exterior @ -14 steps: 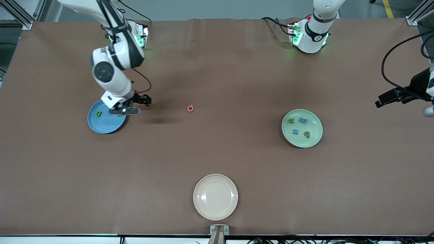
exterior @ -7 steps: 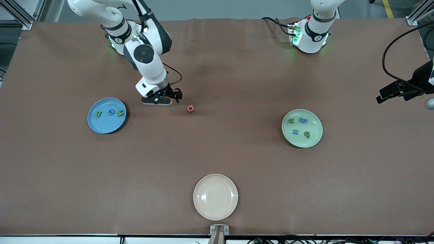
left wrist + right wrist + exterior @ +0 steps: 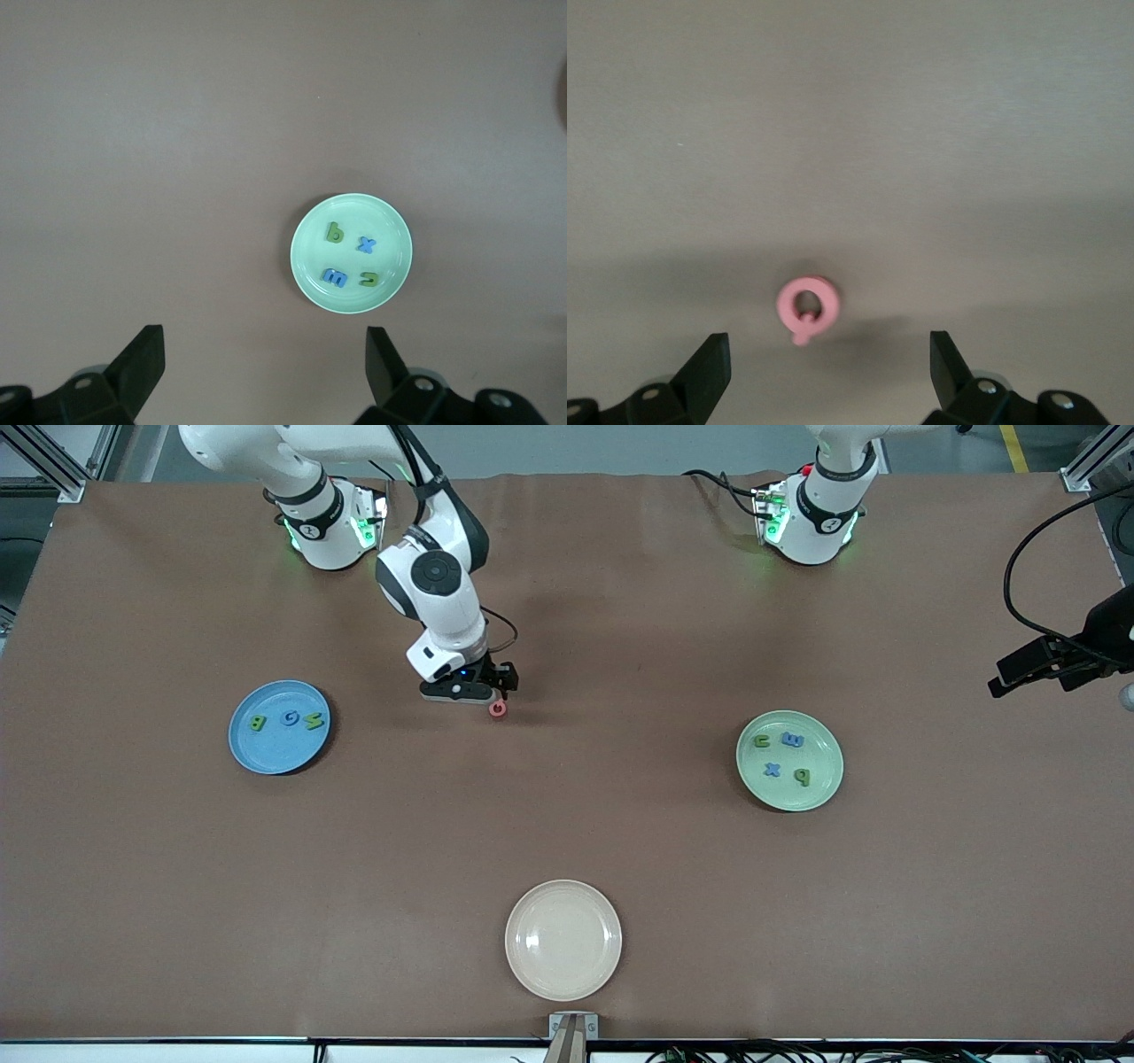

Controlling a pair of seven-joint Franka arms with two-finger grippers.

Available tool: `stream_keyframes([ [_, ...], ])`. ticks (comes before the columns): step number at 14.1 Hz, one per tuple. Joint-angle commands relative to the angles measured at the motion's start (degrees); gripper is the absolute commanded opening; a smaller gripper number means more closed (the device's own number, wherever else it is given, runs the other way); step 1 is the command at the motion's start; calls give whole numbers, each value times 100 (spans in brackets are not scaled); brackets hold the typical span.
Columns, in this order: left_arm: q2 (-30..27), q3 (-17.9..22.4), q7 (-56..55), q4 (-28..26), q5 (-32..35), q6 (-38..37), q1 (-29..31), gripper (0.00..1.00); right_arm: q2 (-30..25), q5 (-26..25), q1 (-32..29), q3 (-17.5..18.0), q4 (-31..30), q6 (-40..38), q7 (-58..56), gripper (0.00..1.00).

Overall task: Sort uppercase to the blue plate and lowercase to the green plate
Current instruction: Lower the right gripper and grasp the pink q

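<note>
The red round letter (image 3: 498, 708) lies on the brown table between the plates. My right gripper (image 3: 494, 688) hangs open just over it. In the right wrist view the red letter (image 3: 806, 305) sits just ahead of the open right gripper (image 3: 828, 372). The blue plate (image 3: 275, 753) holds a green B (image 3: 258, 724), a blue G (image 3: 290, 718) and a green S (image 3: 314, 721). The green plate (image 3: 780, 793) holds several small lowercase letters (image 3: 772, 770). My left gripper (image 3: 1010, 673) waits open, high at the left arm's end. The left wrist view shows the green plate (image 3: 306, 266) below the open left gripper (image 3: 264, 363).
A cream plate (image 3: 563, 939) stands empty near the table's front edge, nearest the front camera. A black cable (image 3: 1019, 576) loops by the left arm at the table's end.
My right gripper has left the blue plate, where the blue G and green S now show, and moved across the table to the red letter. The left arm has lifted slightly.
</note>
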Motion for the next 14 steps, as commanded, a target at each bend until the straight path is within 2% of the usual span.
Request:
stream_keyframes([
  [1, 63, 237, 58, 138, -46, -32, -225, 100, 455, 72, 196, -76, 430, -11, 187, 99],
  [10, 63, 228, 58, 129, -72, -15, -199, 100, 737, -25, 196, -84, 527, -2, 161, 94],
  [14, 37, 202, 32, 138, -20, -23, -225, 100, 737, -25, 196, -84, 536, -2, 161, 83],
])
